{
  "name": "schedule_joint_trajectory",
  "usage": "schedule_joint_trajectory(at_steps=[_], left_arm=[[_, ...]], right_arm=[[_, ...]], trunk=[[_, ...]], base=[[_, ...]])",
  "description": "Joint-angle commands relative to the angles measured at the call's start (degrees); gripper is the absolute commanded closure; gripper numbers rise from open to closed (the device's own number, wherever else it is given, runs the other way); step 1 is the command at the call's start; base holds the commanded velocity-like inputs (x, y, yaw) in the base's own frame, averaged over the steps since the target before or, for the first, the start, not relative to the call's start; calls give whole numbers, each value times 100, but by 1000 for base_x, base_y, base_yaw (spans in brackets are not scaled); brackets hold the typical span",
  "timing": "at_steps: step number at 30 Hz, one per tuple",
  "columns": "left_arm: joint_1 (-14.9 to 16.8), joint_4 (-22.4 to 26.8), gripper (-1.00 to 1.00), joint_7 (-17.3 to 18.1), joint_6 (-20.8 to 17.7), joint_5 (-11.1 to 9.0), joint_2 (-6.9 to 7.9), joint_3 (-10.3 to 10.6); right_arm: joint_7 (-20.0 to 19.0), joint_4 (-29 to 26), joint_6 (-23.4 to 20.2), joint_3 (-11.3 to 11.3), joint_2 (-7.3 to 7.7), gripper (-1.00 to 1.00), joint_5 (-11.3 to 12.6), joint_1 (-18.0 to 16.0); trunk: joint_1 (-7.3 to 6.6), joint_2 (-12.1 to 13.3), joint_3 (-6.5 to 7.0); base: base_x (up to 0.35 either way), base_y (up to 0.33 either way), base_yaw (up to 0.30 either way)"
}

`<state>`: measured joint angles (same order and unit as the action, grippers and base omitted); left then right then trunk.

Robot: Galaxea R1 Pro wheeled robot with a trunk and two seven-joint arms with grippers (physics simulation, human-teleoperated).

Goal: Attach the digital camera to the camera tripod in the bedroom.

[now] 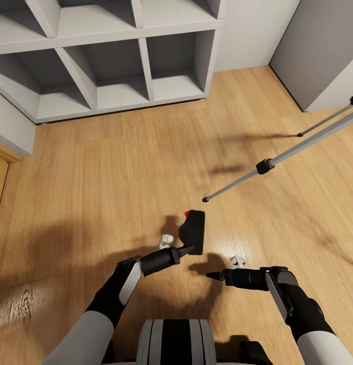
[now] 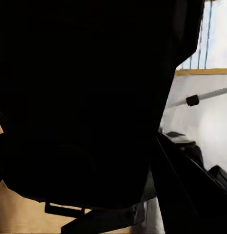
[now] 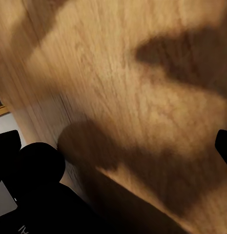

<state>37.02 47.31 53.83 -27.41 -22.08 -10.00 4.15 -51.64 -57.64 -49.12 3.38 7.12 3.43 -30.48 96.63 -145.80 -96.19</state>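
Grey cube shelving (image 1: 120, 66) beyond tripod legs (image 1: 277, 161).

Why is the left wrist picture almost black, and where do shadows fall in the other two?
Left wrist view: the digital camera, held in the left claw, blocks the lens, dark and detail-less. Head view: soft shadows of arms and camera tripod on the floor. Right wrist view: blurred dark patches on wood.

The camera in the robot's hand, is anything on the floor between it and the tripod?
No, nothing visible. The left gripper holds the digital camera above bare wood floor, and the camera tripod legs stand ahead to the right with open floor between them.
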Motion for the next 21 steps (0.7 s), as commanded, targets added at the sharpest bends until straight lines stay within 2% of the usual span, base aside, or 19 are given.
schedule_joint_trajectory(at_steps=[1, 2, 3, 4, 5, 6, 7, 8, 9, 11, 15, 18, 21], left_arm=[[0, 222, 100, -459, -142, -59, 0, 106], [0, 328, 100, -689, -174, -59, 0, 140], [0, 515, 100, -1168, -219, -58, 0, 191], [-1, 596, 100, -1418, -235, -64, 0, 208], [1, 730, 100, -1949, -258, -48, 0, 234], [0, 770, 100, -2226, -265, -50, 0, 241], [0, 803, 100, -2791, -271, -68, 4, 252], [-1, 806, 100, -3059, -270, -75, 26, 256], [-1, 775, 100, -3519, -253, -95, 93, 261], [-1, 663, 100, -3964, -160, -108, 221, 269], [-1, 679, 100, -4348, -95, -121, 368, 280], [0, 914, 100, -4444, -575, -161, 462, 281], [0, 1161, 100, -4461, -1257, -219, 526, 280]], right_arm=[[5, -2, -45, 5, 0, -100, 35, -1], [5, -2, -45, 5, 0, -100, 35, -1], [5, -2, -45, 5, 0, -100, 35, -1], [5, -2, -45, 5, 0, -100, 35, -1], [5, -2, -45, 5, 2, -100, 35, -1], [5, -2, -45, 5, 2, -100, 35, -1], [6, -2, -45, 5, 1, -100, 38, -1], [10, -2, -45, 5, 1, -100, 39, -1], [14, -2, -45, 5, 1, -100, 44, -1], [18, -2, -45, 5, 1, -100, 48, -1], [27, 0, -45, 5, 0, -100, 51, -1], [24, 71, -43, 5, -6, -100, 43, -1], [23, 146, -39, 5, -16, -100, 11, -1]], trunk=[[-1, -1, -3], [-1, -1, -3], [-1, -1, -3], [-1, -1, -3], [-1, -1, -3], [-1, -1, -3], [-1, -1, -3], [-1, -1, -3], [-1, -1, -3], [-1, -1, -3], [-1, -1, -3], [-1, -1, -3], [-1, -1, -3]], base=[[0, 0, 0], [0, 0, 0], [0, 0, 0], [0, 0, 0], [0, 0, 0], [0, 0, 0], [0, 0, 0], [0, 0, 0], [0, 0, 0], [0, 0, 0], [0, 0, 0], [0, 0, 0], [0, 0, 0]])
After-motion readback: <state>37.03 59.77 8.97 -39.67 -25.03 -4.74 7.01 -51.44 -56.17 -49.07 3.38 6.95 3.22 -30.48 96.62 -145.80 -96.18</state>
